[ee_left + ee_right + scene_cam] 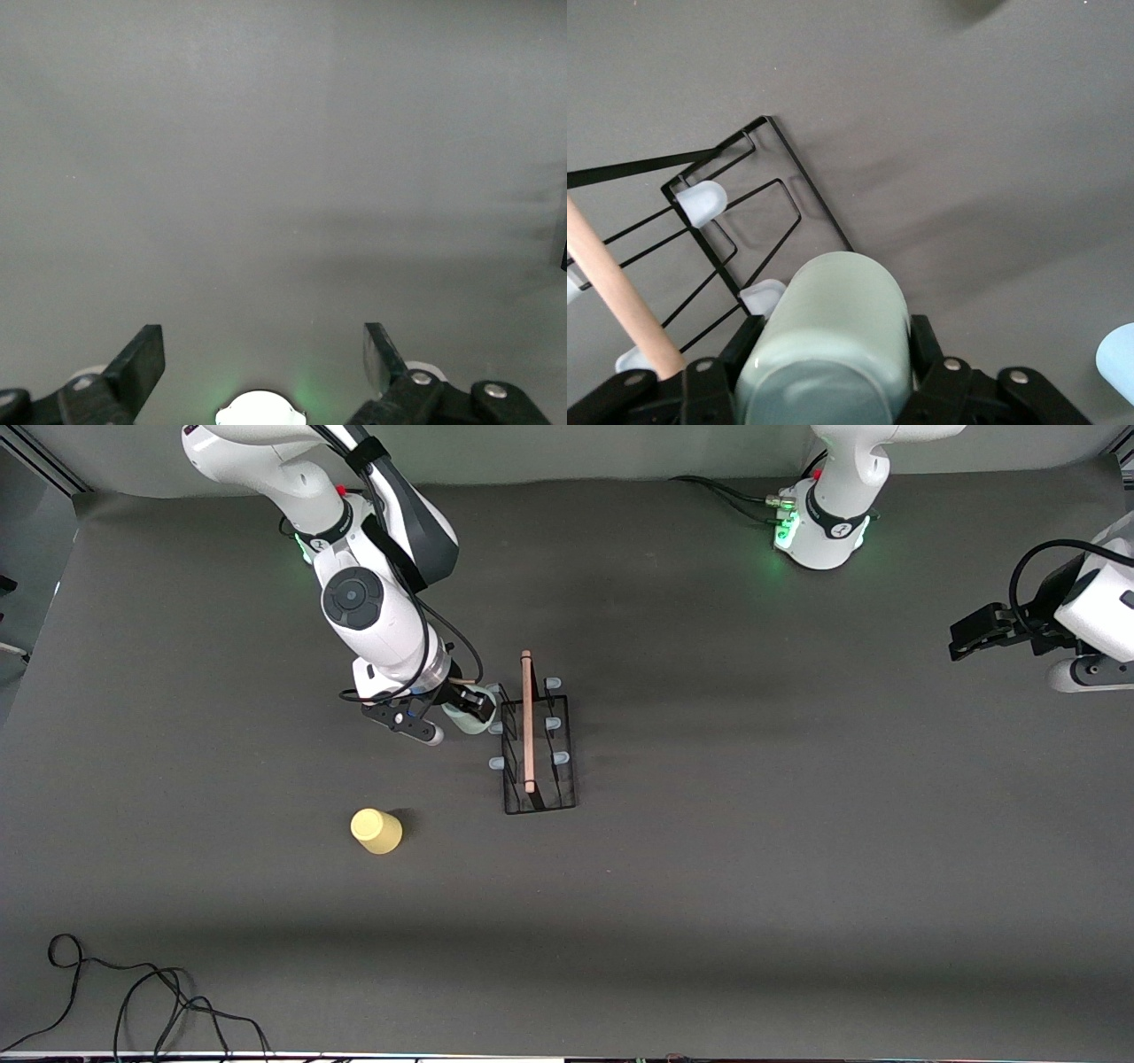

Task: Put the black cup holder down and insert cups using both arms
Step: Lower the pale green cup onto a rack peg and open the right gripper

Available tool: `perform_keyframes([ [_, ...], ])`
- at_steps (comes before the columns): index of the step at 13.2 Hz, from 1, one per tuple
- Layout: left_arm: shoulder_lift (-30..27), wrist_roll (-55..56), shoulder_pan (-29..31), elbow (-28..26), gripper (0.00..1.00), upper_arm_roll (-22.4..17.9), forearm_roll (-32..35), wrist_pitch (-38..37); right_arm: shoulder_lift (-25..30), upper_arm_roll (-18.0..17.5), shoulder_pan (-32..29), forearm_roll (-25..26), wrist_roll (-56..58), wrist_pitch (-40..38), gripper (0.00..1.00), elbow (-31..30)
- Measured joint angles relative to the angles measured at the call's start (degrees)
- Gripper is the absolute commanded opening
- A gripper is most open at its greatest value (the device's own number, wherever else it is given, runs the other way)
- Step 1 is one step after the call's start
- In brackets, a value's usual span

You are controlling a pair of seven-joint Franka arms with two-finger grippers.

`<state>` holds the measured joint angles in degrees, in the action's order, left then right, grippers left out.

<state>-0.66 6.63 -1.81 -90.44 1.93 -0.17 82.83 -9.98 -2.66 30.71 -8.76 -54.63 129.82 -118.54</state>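
Observation:
The black cup holder [539, 755] stands at mid-table with its wooden rod handle [528, 722] on top and pale-capped pegs along both sides. My right gripper [474, 707] is shut on the pale grey-green cup [463, 718], held against the rack's side toward the right arm's end. In the right wrist view the cup [828, 341] sits between the fingers [923, 341], close over one peg [764, 297] of the rack [788, 190]. The yellow cup [376, 831] stands nearer the front camera. The light blue cup [1118, 363] shows only at the wrist view's edge. My left gripper [961, 638] waits open and empty [264, 354].
A black cable [133, 1001] lies coiled at the table's edge nearest the front camera, toward the right arm's end. The left arm's base [824, 531] glows green at the table's back edge.

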Motion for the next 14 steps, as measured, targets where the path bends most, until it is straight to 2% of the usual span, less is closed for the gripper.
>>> perform_keyframes([
  [6,0.0,0.0,0.0,-0.4,1.0,0.0,0.5,0.1,-2.4,-0.1,4.9,-0.1,-4.2,-1.3,0.0,0.0],
  [7,0.0,0.0,0.0,-0.5,1.0,0.0,0.6,0.2,-3.2,-0.1,5.4,-0.1,-4.4,-1.3,0.52,0.1],
  [8,0.0,0.0,0.0,-0.6,1.0,0.0,0.6,0.2,-3.9,0.0,5.7,-0.1,-4.6,-1.3,0.99,0.1],
  [12,0.0,0.0,0.0,-0.6,1.0,0.0,0.6,0.2,-4.2,0.6,5.7,-0.1,-4.6,-1.3,1.0,0.9],
  [14,0.0,0.0,0.0,-0.6,1.0,0.0,0.6,0.2,-3.6,2.5,5.7,0.0,-3.9,-2.9,1.0,3.2],
])
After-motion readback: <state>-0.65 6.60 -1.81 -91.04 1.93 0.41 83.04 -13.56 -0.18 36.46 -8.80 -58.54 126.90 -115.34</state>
